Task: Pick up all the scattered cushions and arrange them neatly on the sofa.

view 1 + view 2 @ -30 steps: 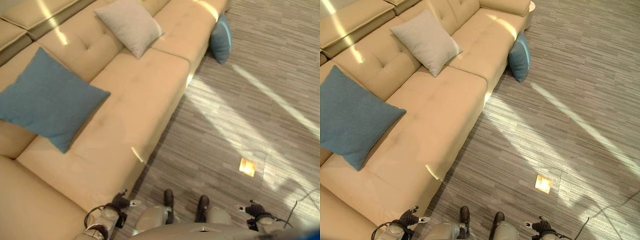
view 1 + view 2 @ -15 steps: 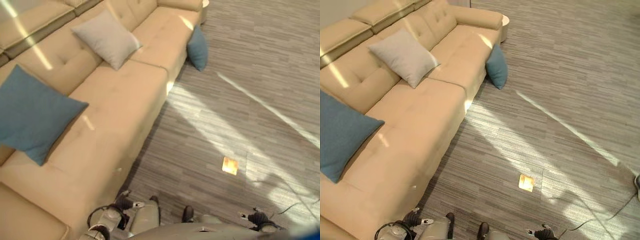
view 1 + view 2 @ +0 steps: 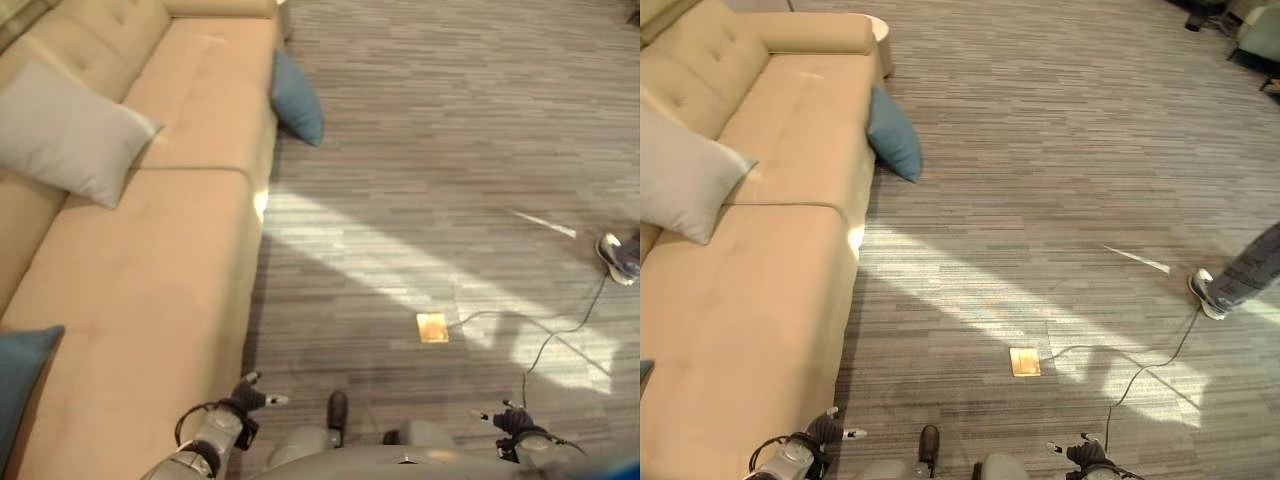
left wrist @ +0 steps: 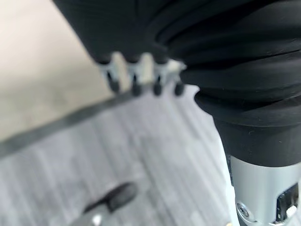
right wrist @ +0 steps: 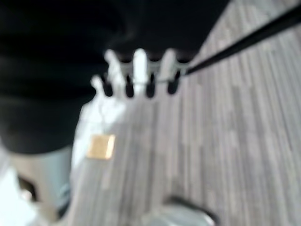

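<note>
Long beige leather sofa (image 3: 750, 260) with tufted back, set along the left side of a grey wood-plank floor (image 3: 1040, 150). Pale grey square fabric cushion (image 3: 680, 175): on the sofa, leaning against the backrest above the seam between two seat sections. Blue fabric cushion (image 3: 894, 135): on the floor, propped upright against the sofa's front edge near its far arm. Second blue cushion (image 3: 20, 385): on the sofa seat at its near end, one corner in view. Small square brass floor plate (image 3: 1025, 361): in the floor, well apart from the sofa. Person's trousered leg and pale shoe (image 3: 1215, 295): far right on the floor. Left hand (image 3: 245, 395): low beside the sofa's front edge, fingers relaxed and straight, holding nothing. Right hand (image 3: 510, 420): low over the floor, fingers likewise loose, empty.
</note>
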{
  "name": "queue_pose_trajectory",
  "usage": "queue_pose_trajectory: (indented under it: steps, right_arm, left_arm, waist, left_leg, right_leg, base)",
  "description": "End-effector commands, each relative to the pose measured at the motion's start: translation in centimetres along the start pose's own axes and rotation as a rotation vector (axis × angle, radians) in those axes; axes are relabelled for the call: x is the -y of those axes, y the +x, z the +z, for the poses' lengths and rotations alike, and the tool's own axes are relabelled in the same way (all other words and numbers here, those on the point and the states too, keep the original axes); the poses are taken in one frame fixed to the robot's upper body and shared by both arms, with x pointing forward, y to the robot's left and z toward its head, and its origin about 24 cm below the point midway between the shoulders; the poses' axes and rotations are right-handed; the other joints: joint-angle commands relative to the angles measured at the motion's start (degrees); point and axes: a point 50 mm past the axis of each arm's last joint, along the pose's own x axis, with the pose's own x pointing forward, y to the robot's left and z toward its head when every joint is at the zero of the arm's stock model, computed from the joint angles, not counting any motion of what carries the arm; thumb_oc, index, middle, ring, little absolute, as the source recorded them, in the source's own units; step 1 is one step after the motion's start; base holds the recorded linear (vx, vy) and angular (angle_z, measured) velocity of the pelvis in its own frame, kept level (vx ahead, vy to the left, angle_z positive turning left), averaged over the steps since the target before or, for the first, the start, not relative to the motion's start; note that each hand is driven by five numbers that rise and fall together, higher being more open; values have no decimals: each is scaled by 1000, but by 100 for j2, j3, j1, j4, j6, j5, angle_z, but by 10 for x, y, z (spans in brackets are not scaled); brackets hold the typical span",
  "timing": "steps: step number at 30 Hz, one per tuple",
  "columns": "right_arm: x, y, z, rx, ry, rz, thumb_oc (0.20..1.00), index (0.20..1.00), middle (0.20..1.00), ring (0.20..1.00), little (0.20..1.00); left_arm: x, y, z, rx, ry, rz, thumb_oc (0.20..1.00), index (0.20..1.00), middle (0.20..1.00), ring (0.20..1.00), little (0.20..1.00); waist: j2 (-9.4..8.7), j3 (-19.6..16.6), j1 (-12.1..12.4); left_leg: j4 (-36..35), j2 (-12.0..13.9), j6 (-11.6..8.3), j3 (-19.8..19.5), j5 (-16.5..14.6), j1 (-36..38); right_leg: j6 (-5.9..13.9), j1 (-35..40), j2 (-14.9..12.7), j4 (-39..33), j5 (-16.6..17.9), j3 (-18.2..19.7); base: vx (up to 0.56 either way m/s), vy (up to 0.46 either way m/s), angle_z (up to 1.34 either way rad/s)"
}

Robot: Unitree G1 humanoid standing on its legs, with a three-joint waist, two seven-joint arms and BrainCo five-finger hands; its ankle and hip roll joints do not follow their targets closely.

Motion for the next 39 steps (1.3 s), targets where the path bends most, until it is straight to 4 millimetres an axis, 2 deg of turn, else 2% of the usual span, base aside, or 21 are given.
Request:
queue_pose_trajectory:
  steps: [1,4,6,7,8,9,10,11,15,16,17,20,23,24,25,27,28,30,33,36,39]
  right_arm:
    - [21,2,3,15,-45,-51,1000,1000,1000,1000,1000]
    - [21,1,-5,-7,-36,-50,1000,1000,1000,1000,1000]
    - [20,-1,-13,-30,-34,-46,1000,1000,1000,1000,1000]
    - [18,-1,-13,-28,-20,-43,1000,1000,1000,1000,1000]
    - [18,-1,-13,-28,-20,-43,1000,1000,1000,1000,1000]
    - [21,1,-5,0,-3,-54,1000,1000,1000,1000,1000]
    - [22,2,0,16,-3,-64,1000,1000,1000,1000,1000]
    - [25,2,2,16,-7,-69,1000,1000,1000,1000,1000]
    - [30,2,3,21,-6,-82,1000,1000,1000,1000,1000]
    - [31,2,3,21,-8,-85,1000,1000,1000,1000,1000]
    - [32,2,0,13,-12,-89,1000,1000,1000,1000,1000]
    - [29,2,-3,2,-16,-83,1000,1000,1000,1000,1000]
    - [26,0,-9,-22,-43,-65,1000,1000,1000,1000,1000]
    - [24,-1,-16,-47,-63,-53,1000,1000,1000,1000,1000]
    - [23,-1,-16,-45,-67,-45,1000,1000,1000,1000,1000]
    - [22,0,-13,-32,-74,-34,1000,1000,1000,1000,1000]
    - [21,0,-12,-29,-70,-33,1000,1000,1000,1000,1000]
    - [20,0,-11,-24,-81,-31,1000,1000,1000,1000,1000]
    - [19,1,-5,-4,-96,-23,1000,1000,1000,1000,1000]
    - [21,1,-4,-6,-90,-30,1000,1000,1000,1000,1000]
    - [19,0,-12,-37,-69,-25,1000,1000,1000,1000,1000]
  left_arm:
    - [5,-2,-10,-22,-34,12,1000,1000,1000,1000,1000]
    - [5,-2,-8,-15,-26,10,1000,1000,1000,1000,1000]
    - [9,-3,-12,-31,-27,4,1000,1000,1000,1000,1000]
    - [11,-3,-12,-34,-35,-1,1000,1000,1000,1000,1000]
    - [11,-3,-12,-34,-35,-1,1000,1000,1000,1000,1000]
    - [10,-1,-6,-19,-44,-1,1000,1000,1000,1000,1000]
    - [9,-1,-4,-12,-44,4,1000,1000,1000,1000,1000]
    - [7,0,-1,-4,-53,13,1000,1000,1000,1000,1000]
    - [10,-1,-2,-10,-58,3,1000,1000,1000,1000,1000]
    - [12,-1,-3,-12,-56,-1,1000,1000,1000,1000,1000]
    - [13,-1,-3,-8,-52,-6,1000,1000,1000,1000,1000]
    - [15,-2,-5,-10,-48,-14,1000,1000,1000,1000,1000]
    - [16,-4,-15,-44,-64,-17,1000,1000,1000,1000,1000]
    - [17,-5,-18,-58,-66,-19,1000,1000,1000,1000,1000]
    - [16,-4,-18,-58,-64,-17,1000,1000,1000,1000,1000]
    - [10,-3,-15,-48,-66,-5,1000,1000,1000,1000,1000]
    - [7,-3,-15,-49,-66,2,1000,1000,1000,1000,1000]
    - [5,-3,-15,-47,-70,13,1000,1000,1000,1000,1000]
    - [3,-2,-10,-29,-66,20,1000,1000,1000,1000,1000]
    - [0,0,-3,-10,-52,23,1000,1000,1000,1000,1000]
    - [5,-1,-6,-20,-52,11,1000,1000,1000,1000,1000]
  waist:
    - [-53,-2,58]
    - [-92,-24,-35]
    - [-121,-132,-91]
    - [-120,-165,-106]
    - [-117,-165,-111]
    - [-151,-30,-93]
    - [-183,44,-47]
    - [-235,95,46]
    - [-201,45,213]
    - [-160,14,235]
    - [-36,-47,297]
    - [51,-74,404]
    - [16,-247,513]
    - [-39,-323,532]
    - [-68,-317,524]
    - [-86,-246,428]
    - [-28,-228,392]
    - [70,-187,330]
    - [80,-133,193]
    - [21,-39,17]
    - [-84,-112,-51]
  left_leg:
    - [598,164,-178,-524,-637,106]
    - [524,231,-276,-621,-812,398]
    - [574,371,-376,-627,-917,544]
    - [1020,554,-558,-575,-823,454]
    - [1040,557,-560,-580,-834,442]
    - [2436,716,-641,-493,-229,-290]
    - [2924,754,-598,-481,-30,-556]
    - [3316,744,-497,-373,-27,-892]
    - [2387,340,-422,-230,-358,-1153]
    - [1987,256,-436,-197,-279,-1162]
    - [1225,96,-487,-157,157,-1276]
    - [832,-35,-549,-84,545,-1437]
    - [828,-101,-381,-248,420,-1279]
    - [860,-123,-267,-265,281,-1105]
    - [885,-150,-184,-285,176,-988]
    - [929,-152,-23,-343,-3,-777]
    - [937,-114,43,-380,-81,-671]
    - [867,-19,80,-486,-211,-406]
    - [744,16,26,-653,-370,-49]
    - [611,41,-132,-813,-589,341]
    - [520,116,-247,-865,-762,568]
  right_leg:
    - [112,155,221,-1757,1543,-14]
    - [165,169,200,-2002,1716,1]
    - [61,298,238,-1950,1717,8]
    - [-51,447,287,-1882,1589,7]
    - [-53,447,289,-1882,1588,2]
    - [-226,647,295,-1849,1480,-47]
    - [-326,759,340,-1848,1398,-65]
    - [-424,928,368,-1835,1258,-65]
    - [-362,1329,478,-1996,1055,41]
    - [-340,1416,527,-2058,1017,64]
    - [-341,1622,719,-2176,939,136]
    - [-350,1990,892,-2190,733,361]
    - [-303,2162,814,-1900,540,503]
    - [-121,2055,681,-1314,595,428]
    - [-22,1906,609,-831,744,453]
    - [207,1333,515,292,1371,510]
    - [259,1075,487,632,1573,430]
    - [133,630,344,972,1427,172]
    - [-49,261,326,108,1166,-2]
    - [49,156,310,-1417,1410,203]
    - [84,267,313,-1747,1601,426]
  base:
    - [354,-239,-14]
    - [278,-226,28]
    - [359,-328,53]
    - [301,-295,71]
    - [234,-389,79]
    - [91,-308,85]
    - [224,-449,33]
    - [259,-306,-8]
    - [332,-136,-33]
    - [447,-71,-6]
    - [447,-53,-1]
    - [388,-23,-6]
    - [456,71,-82]
    - [478,102,-106]
    - [424,111,-83]
    - [240,67,-11]
    - [238,50,4]
    - [276,23,17]
    - [324,-106,24]
    - [341,-207,43]
    - [328,-251,78]
